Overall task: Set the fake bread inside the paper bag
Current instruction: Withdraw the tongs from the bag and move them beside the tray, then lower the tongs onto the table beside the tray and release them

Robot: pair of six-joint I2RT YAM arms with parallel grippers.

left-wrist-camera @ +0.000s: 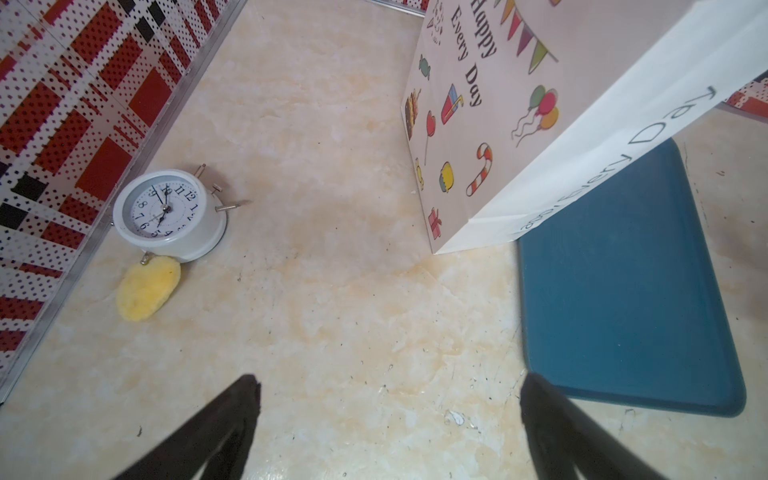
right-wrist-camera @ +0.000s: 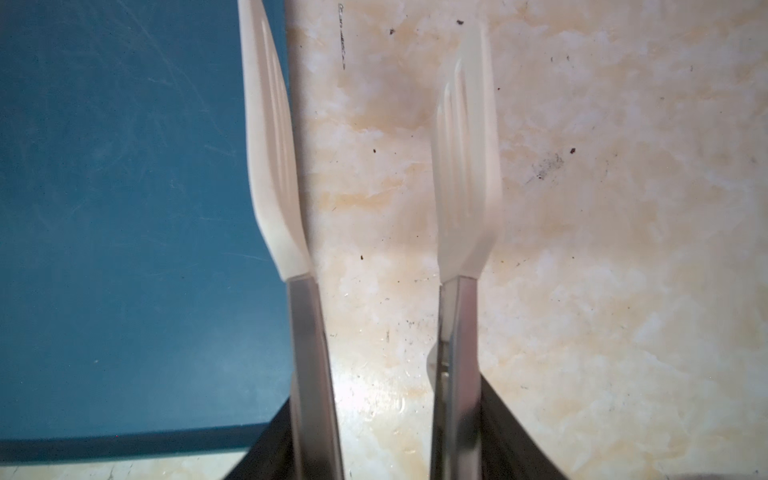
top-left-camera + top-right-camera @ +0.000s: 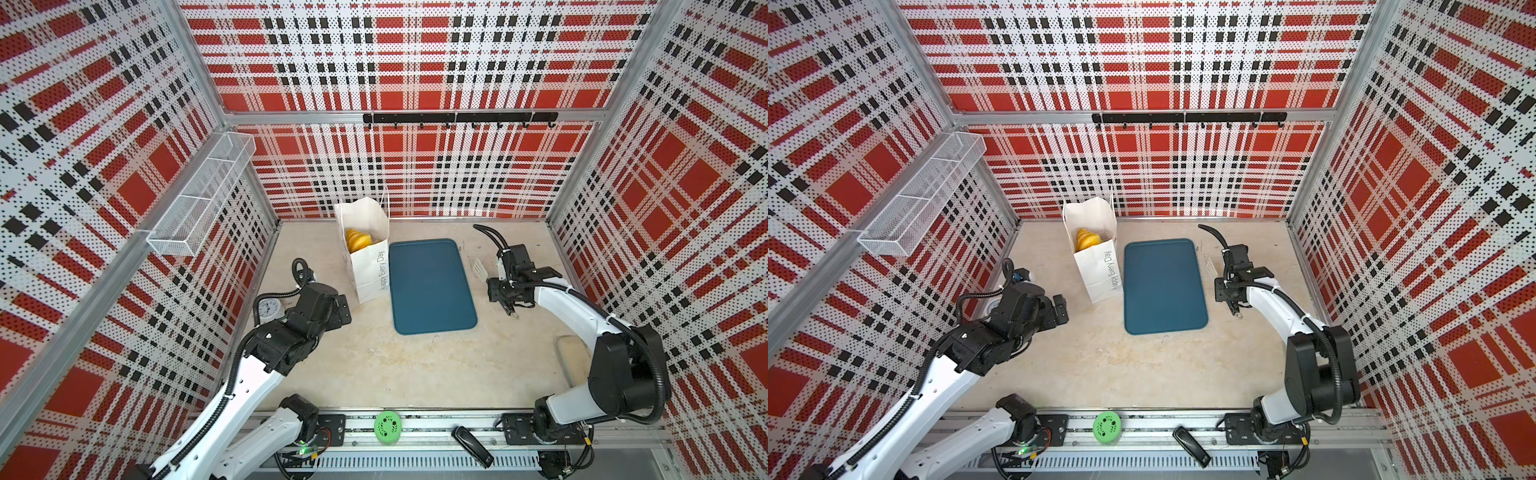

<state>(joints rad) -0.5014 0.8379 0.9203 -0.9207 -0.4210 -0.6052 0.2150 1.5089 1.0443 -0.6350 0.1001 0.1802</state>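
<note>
Fake bread (image 3: pixel 358 241) lies inside the far paper bag (image 3: pixel 368 276); the tray (image 3: pixel 432 286) is bare. One yellow lump (image 1: pixel 147 289) by the clock (image 1: pixel 166 214) looks unbagged. Left pincer (image 1: pixel 389 381) gapes empty; right pincer (image 2: pixel 386 428) clamps tongs (image 2: pixel 465 166).

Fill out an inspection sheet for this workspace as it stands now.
Surface: beige marbled tabletop, scuffed and speckled.
Job's things: paper bag upright and open; fake bread inside it.
Clutter: bare teal tray beside the bag; white alarm clock by the left wall, yellow spongy lump against it, bread or not unclear; green round item and black device on the front rail.
Grippers: left claw open, empty; right claw shut on tongs, tongs holding nothing.
Cables: black hoses along both arms, no snag seen.
Surroundings: plaid perforated walls, wire basket, hook rail.
</note>
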